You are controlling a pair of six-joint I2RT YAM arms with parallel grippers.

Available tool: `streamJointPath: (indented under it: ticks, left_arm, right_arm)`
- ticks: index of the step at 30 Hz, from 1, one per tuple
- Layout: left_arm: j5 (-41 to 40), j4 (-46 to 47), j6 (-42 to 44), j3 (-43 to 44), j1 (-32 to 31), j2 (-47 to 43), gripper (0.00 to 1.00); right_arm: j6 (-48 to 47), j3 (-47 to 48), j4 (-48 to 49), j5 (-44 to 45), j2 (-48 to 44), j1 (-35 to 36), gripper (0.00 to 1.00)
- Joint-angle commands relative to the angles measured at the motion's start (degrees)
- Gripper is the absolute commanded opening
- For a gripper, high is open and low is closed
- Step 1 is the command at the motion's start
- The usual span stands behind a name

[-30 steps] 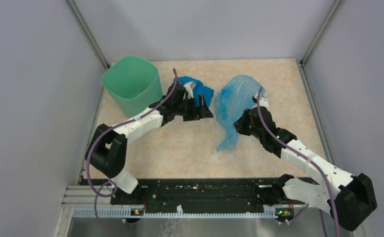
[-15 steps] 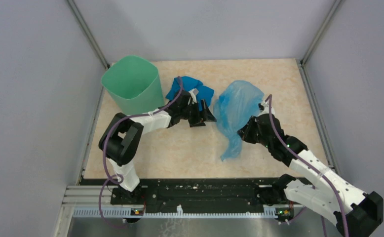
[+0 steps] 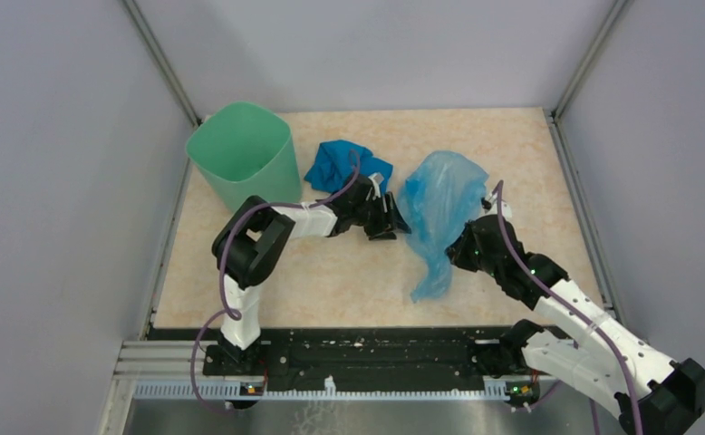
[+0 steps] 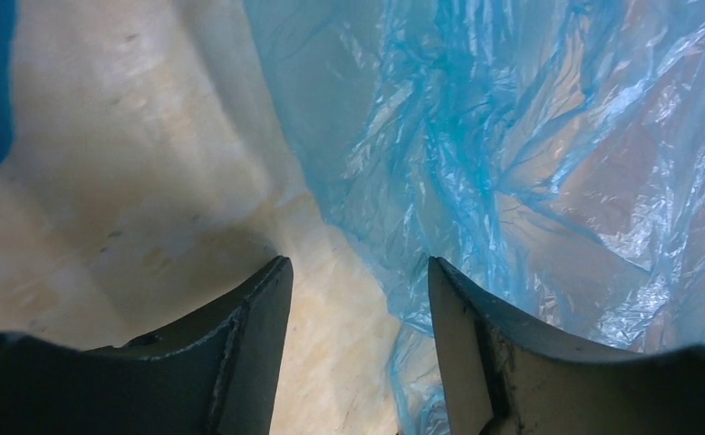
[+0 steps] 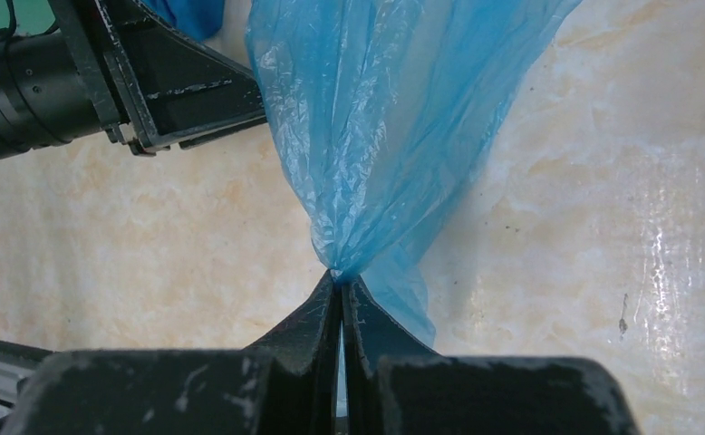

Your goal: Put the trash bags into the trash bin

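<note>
A: While the left arm [image 3: 285, 217] hung over the dark blue bundle [image 3: 340, 163] a second back, where is it now?
B: It has swung right. The bundle is uncovered, and the left gripper [image 4: 358, 267] is at the left edge of the trash bag [image 3: 439, 204]. The elbow has folded up and shifted toward the middle.
A: Jaws?
B: Parted, narrower than a second ago, with bare table [image 3: 331, 281] showing between them. In the wrist view, bag film lies by the right-hand finger. Nothing is clamped.
A: Other side?
B: Right gripper [image 5: 340, 276] is clenched on a gathered pinch of the trash bag, same hold as before. The bag has drifted a bit right and toward the near edge. Its tail trails toward the bases.
A: Off the table?
B: Can't tell.
A: Bin?
B: Trash bin [image 3: 245, 154] hasn't moved. It's upright in the far-left corner, close to the left wall. The bundle is just right of it, between bin and bag. The bag is centre-right, well apart from the bin.
A: Room?
B: Open table across the near middle between the arms, plus bare strips along the far edge and right side. The left forearm runs just on the near side of the bundle.
A: Poses, quick.
B: Left arm: elbow high at left-centre, forearm low, pointing right. Right arm [image 3: 557, 290]: stretched diagonally from the near-right corner to the bag's right side, fingers pointing far-left.
</note>
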Motion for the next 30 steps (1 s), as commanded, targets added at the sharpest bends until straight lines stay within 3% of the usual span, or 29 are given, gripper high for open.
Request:
streamJointPath:
  ticks: [1, 9, 15, 21, 30]
  left_arm:
    - [-1.27, 4.44, -0.35, 3.73, -1.22, 1.88, 0.59]
    - [-7.69, -7.86, 10.02, 12.77, 1.28, -1.82, 0.02]
    - [-8.82, -15.68, 15.74, 15.86, 6.08, -6.72, 0.0]
    - [-5.2, -16.23, 16.96, 15.07, 10.82, -9.07, 0.0]
    - [1.62, -20.5, 20.62, 19.25, 9.76, -9.11, 0.0]
  right_arm:
    - [-1.4, 2.73, -1.15, 2.69, 0.41, 0.83, 0.0]
    - [-2.37, 5.04, -3.43, 4.68, 0.71, 0.88, 0.0]
    - [-3.19, 6.79, -5.88, 6.04, 0.55, 0.87, 0.0]
    - [-2.94, 7.74, -8.74, 7.27, -1.06, 0.86, 0.0]
    - [-6.24, 20.9, -14.67, 6.4, -2.04, 0.85, 0.0]
